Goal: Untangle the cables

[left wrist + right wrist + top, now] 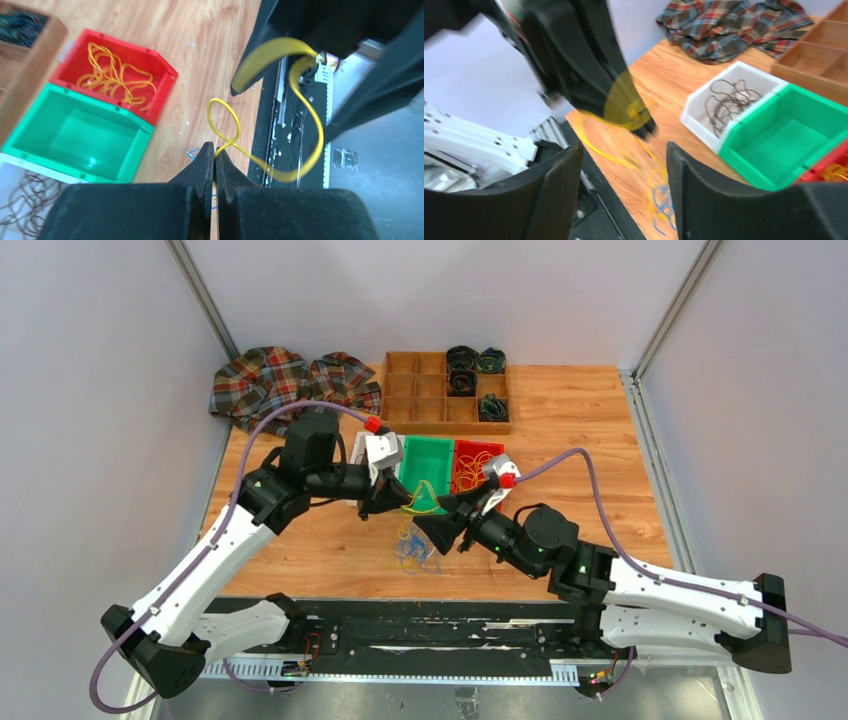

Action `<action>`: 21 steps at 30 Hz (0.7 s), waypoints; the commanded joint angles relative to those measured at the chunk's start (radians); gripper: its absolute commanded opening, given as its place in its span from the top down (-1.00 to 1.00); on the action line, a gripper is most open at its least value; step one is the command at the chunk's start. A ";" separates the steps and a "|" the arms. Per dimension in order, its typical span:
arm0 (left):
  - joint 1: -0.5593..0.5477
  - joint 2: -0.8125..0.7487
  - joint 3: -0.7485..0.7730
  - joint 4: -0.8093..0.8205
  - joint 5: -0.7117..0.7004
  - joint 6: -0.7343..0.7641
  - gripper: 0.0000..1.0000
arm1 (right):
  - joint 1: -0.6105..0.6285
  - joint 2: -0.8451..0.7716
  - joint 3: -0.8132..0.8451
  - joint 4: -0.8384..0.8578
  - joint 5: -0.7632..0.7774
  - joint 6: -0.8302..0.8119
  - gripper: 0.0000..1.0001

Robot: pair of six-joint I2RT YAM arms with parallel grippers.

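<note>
the yellow cable (280, 175) is the thing in hand: one thin cord, pinched partway along its length by the left claw (215, 150), whose jaws are pressed tight together on it. from the pinch a small loop stands up just ahead of that claw, and a longer, blurred sweep swings out toward the right claw (624, 150). the right claw is spread wide with nothing between its pads, and faces the left one from close by.

below and between the two claws, on the wooden surface (560, 410), lies the rest of the cables (413, 550), a small clump of yellow and blue cord. in the right wrist view a yellow strand trails down from the left claw toward the clump. whether it is free of the clump i cannot tell.

just beyond the left claw sits the green bin (75, 135), bare inside. past it is the red bin (162, 95), holding loose yellow cords, and on the green bin's other side the white bin (698, 127) holds dark ones.

my reading: the step is drawing one yellow cord out of the clump, with sorting by colour to follow. the next move calls for raising the left claw until the trailing end hangs clear. if the clump drags along, the right claw could pin it. then the cord goes over the green bin to the red one.
</note>
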 commanded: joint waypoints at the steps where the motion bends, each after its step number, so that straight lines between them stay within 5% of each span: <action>1: -0.006 0.000 0.130 -0.136 -0.037 0.065 0.99 | -0.011 -0.103 -0.129 -0.025 0.066 0.011 -0.29; 5: -0.007 -0.004 0.177 -0.191 -0.032 0.061 0.99 | -0.011 -0.101 -0.213 0.046 0.024 -0.045 -0.37; 14: -0.006 -0.007 0.232 -0.220 0.000 0.034 0.99 | -0.011 0.133 -0.069 0.185 -0.024 -0.191 -0.39; 21: -0.006 -0.004 0.322 -0.266 0.050 0.023 0.99 | -0.014 0.308 -0.028 0.292 -0.017 -0.187 -0.13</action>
